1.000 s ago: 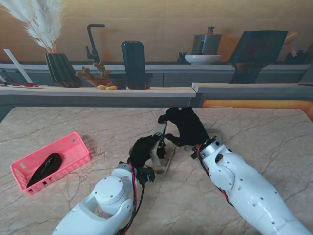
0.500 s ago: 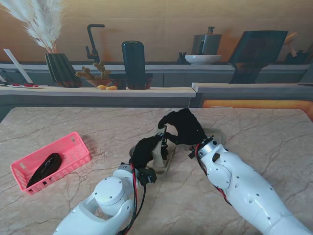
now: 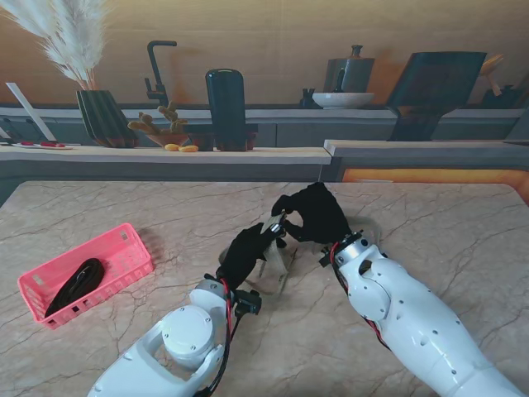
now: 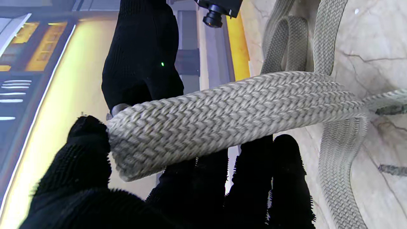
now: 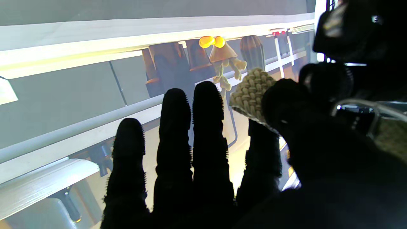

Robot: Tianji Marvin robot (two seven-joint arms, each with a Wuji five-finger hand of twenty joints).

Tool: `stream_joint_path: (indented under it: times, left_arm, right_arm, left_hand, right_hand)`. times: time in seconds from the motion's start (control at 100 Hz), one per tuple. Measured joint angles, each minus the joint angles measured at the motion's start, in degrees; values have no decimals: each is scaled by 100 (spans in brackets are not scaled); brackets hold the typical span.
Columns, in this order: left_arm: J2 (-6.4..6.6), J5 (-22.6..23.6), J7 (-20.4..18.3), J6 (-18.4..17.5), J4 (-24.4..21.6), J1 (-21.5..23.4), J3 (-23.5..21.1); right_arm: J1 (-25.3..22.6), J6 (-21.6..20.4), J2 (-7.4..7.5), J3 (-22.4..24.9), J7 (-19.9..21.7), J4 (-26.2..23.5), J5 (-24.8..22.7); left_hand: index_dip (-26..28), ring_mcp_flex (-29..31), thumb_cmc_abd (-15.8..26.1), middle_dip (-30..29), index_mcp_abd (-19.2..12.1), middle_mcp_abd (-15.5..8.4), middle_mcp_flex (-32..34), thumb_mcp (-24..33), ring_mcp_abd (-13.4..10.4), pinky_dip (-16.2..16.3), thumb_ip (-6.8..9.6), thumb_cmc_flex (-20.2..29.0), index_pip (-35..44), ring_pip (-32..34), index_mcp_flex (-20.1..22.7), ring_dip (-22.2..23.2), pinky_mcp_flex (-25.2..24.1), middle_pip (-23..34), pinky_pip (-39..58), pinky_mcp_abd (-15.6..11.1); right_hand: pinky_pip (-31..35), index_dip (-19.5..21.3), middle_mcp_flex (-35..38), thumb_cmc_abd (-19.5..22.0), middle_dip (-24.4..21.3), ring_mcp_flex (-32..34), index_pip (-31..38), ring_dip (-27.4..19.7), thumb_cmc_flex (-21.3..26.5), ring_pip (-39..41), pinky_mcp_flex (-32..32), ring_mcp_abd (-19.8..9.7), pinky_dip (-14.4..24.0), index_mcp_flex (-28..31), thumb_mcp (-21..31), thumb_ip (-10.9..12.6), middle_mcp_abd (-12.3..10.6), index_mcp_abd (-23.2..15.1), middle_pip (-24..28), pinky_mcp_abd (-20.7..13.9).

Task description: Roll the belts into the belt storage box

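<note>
Near the middle of the marble table (image 3: 430, 223), the black-gloved left hand (image 3: 244, 255) is open and the right hand (image 3: 312, 213) pinches one end of the beige woven fabric belt (image 4: 222, 111), the rest trailing loose. The pink plastic storage basket (image 3: 124, 248) sits at the left, already holding a black belt (image 3: 76, 284).

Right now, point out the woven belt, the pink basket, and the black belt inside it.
woven belt (image 4: 222, 117), left wrist view, middle of the braided strap held across the fingers.
pink basket (image 3: 132, 240), stand view, its far right rim.
black belt (image 3: 76, 283), stand view, middle of the dark coil in the basket.
</note>
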Motion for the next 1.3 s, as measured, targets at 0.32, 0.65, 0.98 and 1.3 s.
stream_joint_path:
  times: [0.32,0.65,0.98,1.3]
  left_arm:
    - [64,757,372,-332,-19,83,-249]
    - [141,879,279,-98,-170,137,-281]
    - [192,1314,158,565,-314,163,-295]
    - [218,1169,86,733,-383,160,-298]
  right_arm:
    - [-343,353,-130,241,246,-333,613]
    - [-341,255,31,204,231,-343,-106]
    - [-296,255,166,117,137,-382,-560]
    - [-254,206,198,94,192,-368,-611]
  left_hand:
    - [-157,-207,-71,42,-204,67,-155,-322,12,-60,0,222,-761,-306,-565,134,-16,-231,-148,47]
    - [-462,569,-78,-232,142,428,766,-320,138,136,0,222,-939,156,272,-74,604,-8,292,361]
    - [-606,861,-397,-213,131,448,827,329,177,271,118,513,-1046,431,141,-200,851,279,445,517]
    - [-406,988,-848,-239,98,644,954,2328,177,283,-144,1209,-685,471,306,-229,955,267,492,526]
  right_hand:
    - [9,0,70,-101,-1,0,-3,0,-6,0,0,0,-10,219,61,-5,0,228,-62,69]
    - [9,0,72,-150,-1,0,-22,145,68,72,-14,181,-67,364,124,-5,268,617,-47,224]
    - [9,40,72,-150,-1,0,-78,214,112,199,-18,273,-67,483,124,-5,353,836,26,295]
    - [9,98,72,-221,-1,0,-95,215,122,200,-24,277,-67,511,124,-5,355,836,31,297]
